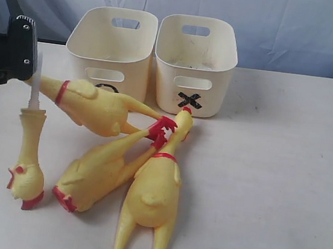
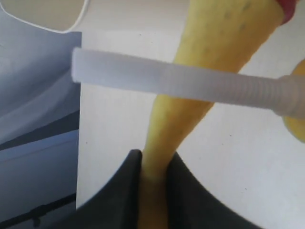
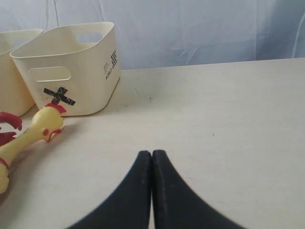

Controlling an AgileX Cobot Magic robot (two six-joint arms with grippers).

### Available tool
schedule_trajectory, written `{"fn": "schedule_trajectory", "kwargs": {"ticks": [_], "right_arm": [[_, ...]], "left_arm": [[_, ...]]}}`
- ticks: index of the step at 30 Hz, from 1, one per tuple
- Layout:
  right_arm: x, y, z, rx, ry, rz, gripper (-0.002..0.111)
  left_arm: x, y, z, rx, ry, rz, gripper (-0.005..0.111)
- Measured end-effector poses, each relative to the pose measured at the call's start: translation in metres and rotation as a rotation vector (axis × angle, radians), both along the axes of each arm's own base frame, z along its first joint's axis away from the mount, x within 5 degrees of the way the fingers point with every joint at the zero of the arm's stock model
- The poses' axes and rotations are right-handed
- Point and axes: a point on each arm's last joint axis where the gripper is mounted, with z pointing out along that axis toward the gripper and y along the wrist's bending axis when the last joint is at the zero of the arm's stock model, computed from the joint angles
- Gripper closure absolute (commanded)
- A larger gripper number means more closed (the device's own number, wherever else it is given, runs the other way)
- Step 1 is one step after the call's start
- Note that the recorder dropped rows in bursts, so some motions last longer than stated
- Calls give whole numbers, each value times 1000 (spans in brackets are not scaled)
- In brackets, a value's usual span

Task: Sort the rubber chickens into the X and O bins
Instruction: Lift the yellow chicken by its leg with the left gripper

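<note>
The left gripper [image 2: 155, 158] pinches a rubber chicken [image 1: 95, 108] by its narrow neck near the table's [image 1: 282, 175] left edge, so lifting may let it slip or snag the thinnest chicken's [image 1: 29, 156] white tube [image 2: 167, 78] crossing it.

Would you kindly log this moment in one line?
left gripper: shut on chicken neck; right gripper: shut, empty; four chickens outside bins
</note>
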Motion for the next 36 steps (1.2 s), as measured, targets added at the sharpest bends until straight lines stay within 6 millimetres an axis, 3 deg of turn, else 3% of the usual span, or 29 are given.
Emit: {"fn": "schedule_trajectory", "kwargs": {"ticks": [12, 21, 31, 36], "right_arm": [[0, 0, 0, 0, 0, 0, 108], [0, 0, 0, 0, 0, 0, 108], [0, 0, 0, 0, 0, 0, 108], [0, 0, 0, 0, 0, 0, 108]], "left_arm": [[10, -6, 13, -9, -185, -86, 107], [9, -10, 38, -52, -367, -125, 107], [6, -10, 43, -54, -380, -123, 107], [6, -9, 43, -147, -366, -52, 107]]}}
